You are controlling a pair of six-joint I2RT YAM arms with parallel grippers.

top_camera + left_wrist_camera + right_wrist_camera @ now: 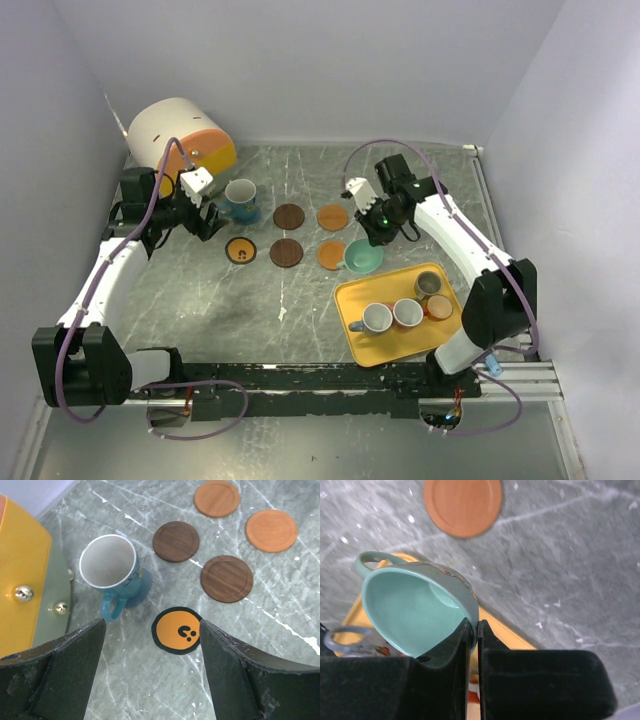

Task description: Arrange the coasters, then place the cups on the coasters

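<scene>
Left pincer [151, 626] is spread wide open, hanging over the table [200, 290] just short of the blue cup [111, 570], which sits on the slate blue coaster [143, 586]. Going right, the yellow-orange coaster [177, 630], two dark brown coasters [289, 216] and two orange coasters [332, 217] lie bare. Right pincer [475, 627] is clamped on the teal cup [415, 610] by its rim, tilted, beside the nearer orange one. Four other cups [377, 318] sit in the yellow tray [400, 345].
</scene>
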